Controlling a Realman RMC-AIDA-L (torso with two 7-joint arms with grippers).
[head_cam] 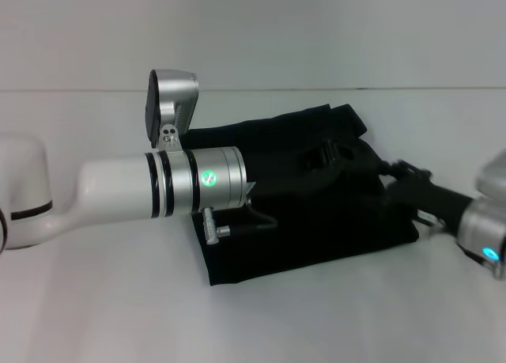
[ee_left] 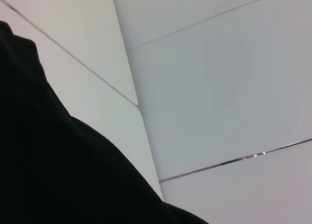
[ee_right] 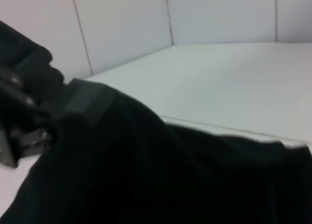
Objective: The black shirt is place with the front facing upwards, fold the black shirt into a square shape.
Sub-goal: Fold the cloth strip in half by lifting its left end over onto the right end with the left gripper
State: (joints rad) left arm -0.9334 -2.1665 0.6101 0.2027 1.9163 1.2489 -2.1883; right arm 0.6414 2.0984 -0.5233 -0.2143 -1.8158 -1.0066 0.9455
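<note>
The black shirt [head_cam: 308, 228] lies folded into a rough block in the middle of the white table, with its far right part bunched up higher. No print shows on it. My left arm reaches in from the left, and its dark left gripper [head_cam: 320, 156] is over the shirt's right part. From the right comes my right gripper [head_cam: 395, 173], low at the shirt's right side. Both are black against black cloth. Black cloth [ee_left: 58, 175] fills the near side of the left wrist view. In the right wrist view the shirt [ee_right: 170, 175] drapes against a dark gripper part [ee_right: 29, 87].
The white table [head_cam: 118, 300] runs bare around the shirt, with a pale wall behind its far edge. My left arm's white and silver forearm [head_cam: 158, 185] crosses in front of the shirt's left part and hides it.
</note>
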